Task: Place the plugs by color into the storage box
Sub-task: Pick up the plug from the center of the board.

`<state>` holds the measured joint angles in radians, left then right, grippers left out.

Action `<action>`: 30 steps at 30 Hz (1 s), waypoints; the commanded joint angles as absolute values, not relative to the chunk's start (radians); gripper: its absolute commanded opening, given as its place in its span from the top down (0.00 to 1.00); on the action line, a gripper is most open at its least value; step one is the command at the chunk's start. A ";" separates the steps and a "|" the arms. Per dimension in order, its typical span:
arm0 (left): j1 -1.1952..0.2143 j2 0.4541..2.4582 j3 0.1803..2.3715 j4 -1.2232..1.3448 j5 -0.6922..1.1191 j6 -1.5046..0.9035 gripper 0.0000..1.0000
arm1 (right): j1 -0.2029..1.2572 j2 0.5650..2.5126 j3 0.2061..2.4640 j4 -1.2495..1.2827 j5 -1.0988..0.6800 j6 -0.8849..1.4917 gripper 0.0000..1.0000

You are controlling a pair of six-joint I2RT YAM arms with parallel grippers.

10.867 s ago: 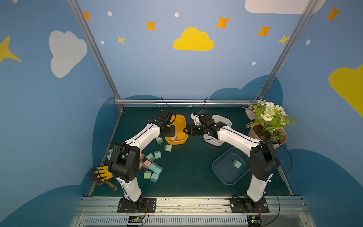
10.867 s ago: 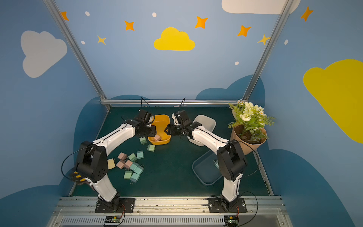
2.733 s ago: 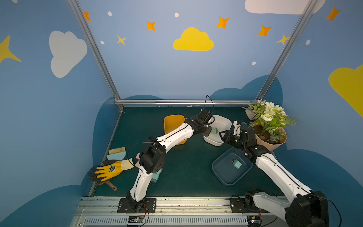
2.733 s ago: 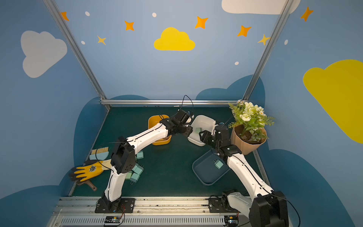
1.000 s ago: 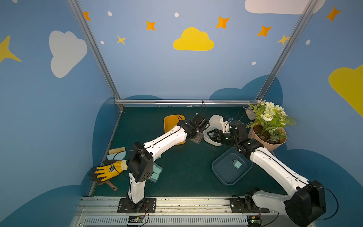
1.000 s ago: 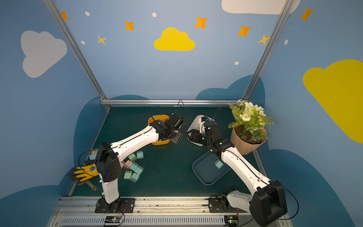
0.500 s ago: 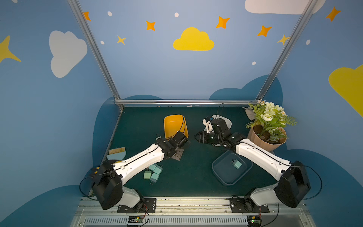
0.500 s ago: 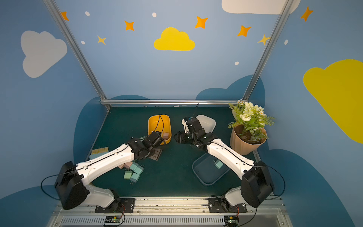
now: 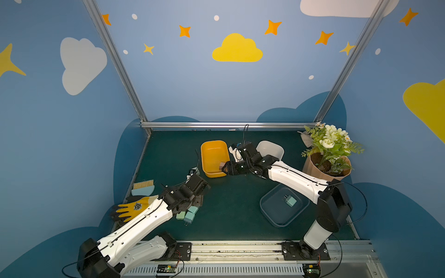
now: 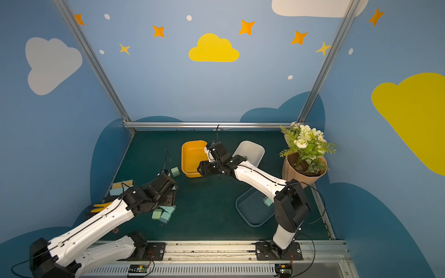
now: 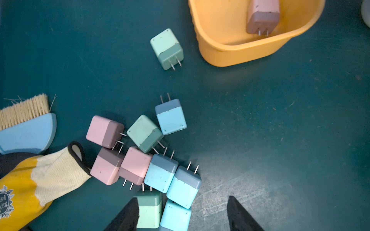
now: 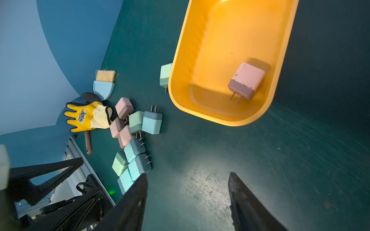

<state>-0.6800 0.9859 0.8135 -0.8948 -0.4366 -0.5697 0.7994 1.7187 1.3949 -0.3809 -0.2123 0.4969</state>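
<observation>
Several pink, pale green and teal plugs [image 11: 160, 172] lie heaped on the green mat, and my left gripper [image 11: 183, 200] hangs open just above the heap's near end, holding nothing. One green plug [image 11: 167, 48] lies alone beside the yellow box [image 9: 213, 154]. A pink plug [image 12: 246, 81] rests inside that yellow box. My right gripper [image 12: 188, 175] is open and empty over the mat at the yellow box's near end. In a top view a teal plug [image 9: 290, 201] sits in the blue-grey box [image 9: 269, 216]. A white box [image 9: 269, 149] stands behind the right arm.
A blue brush with pale bristles [image 9: 143, 187] and a yellow work glove [image 9: 134, 209] lie at the mat's left edge beside the heap. A potted plant [image 9: 330, 156] stands at the back right. Metal frame posts and blue walls close in the mat.
My right gripper has swung left from the white box to the yellow box's near end, and its jaws have widened. My left arm has drawn back from the yellow box to over the heap.
</observation>
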 commanded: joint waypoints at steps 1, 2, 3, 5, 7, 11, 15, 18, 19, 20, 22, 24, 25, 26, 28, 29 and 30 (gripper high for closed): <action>-0.645 0.967 0.795 -0.903 -0.413 -0.600 0.30 | 0.798 1.750 1.463 -0.461 -0.243 0.457 0.35; -0.634 0.964 0.791 -0.906 -0.412 -0.600 0.30 | 0.802 1.762 1.479 -0.479 -0.247 0.450 0.35; -0.628 0.961 0.784 -0.907 -0.411 -0.600 0.30 | 0.802 1.773 1.489 -0.492 -0.250 0.449 0.35; -0.619 0.953 0.768 -0.907 -0.410 -0.606 0.30 | 0.805 1.790 1.498 -0.503 -0.262 0.452 0.34; -0.618 0.948 0.755 -0.908 -0.407 -0.619 0.30 | 0.804 1.802 1.496 -0.498 -0.287 0.466 0.34; -0.618 0.955 0.757 -0.916 -0.420 -0.628 0.30 | 0.811 1.820 1.484 -0.472 -0.311 0.480 0.34; -0.615 0.947 0.772 -0.946 -0.438 -0.653 0.30 | 0.835 1.854 1.490 -0.461 -0.342 0.473 0.36; -0.616 0.915 0.782 -0.974 -0.410 -0.692 0.32 | 0.864 1.876 1.495 -0.456 -0.336 0.469 0.40; -0.617 0.898 0.783 -0.992 -0.398 -0.709 0.32 | 0.874 1.884 1.496 -0.449 -0.339 0.469 0.40; -0.617 0.881 0.784 -1.007 -0.390 -0.725 0.33 | 0.885 1.891 1.497 -0.442 -0.346 0.462 0.40; -0.617 0.833 0.784 -1.025 -0.369 -0.752 0.33 | 0.914 1.910 1.500 -0.425 -0.375 0.432 0.39; -0.618 0.787 0.790 -1.041 -0.352 -0.764 0.33 | 0.944 1.931 1.510 -0.409 -0.420 0.387 0.37; -0.617 0.765 0.797 -1.058 -0.354 -0.772 0.33 | 0.960 1.945 1.516 -0.405 -0.432 0.362 0.36; -0.618 0.750 0.802 -1.077 -0.359 -0.780 0.33 | 0.974 1.956 1.525 -0.407 -0.421 0.346 0.36; -0.618 0.723 0.819 -1.117 -0.375 -0.794 0.33 | 1.004 1.984 1.553 -0.411 -0.370 0.318 0.35; -0.617 0.716 0.826 -1.128 -0.379 -0.797 0.33 | 1.015 1.998 1.569 -0.411 -0.350 0.307 0.35; -0.616 0.708 0.832 -1.140 -0.385 -0.800 0.33 | 1.028 2.017 1.590 -0.415 -0.323 0.295 0.35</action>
<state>-0.6197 0.7235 0.8021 -1.0645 -0.3744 -0.7666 1.0019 1.9831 1.5345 -0.4286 -0.3668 0.3618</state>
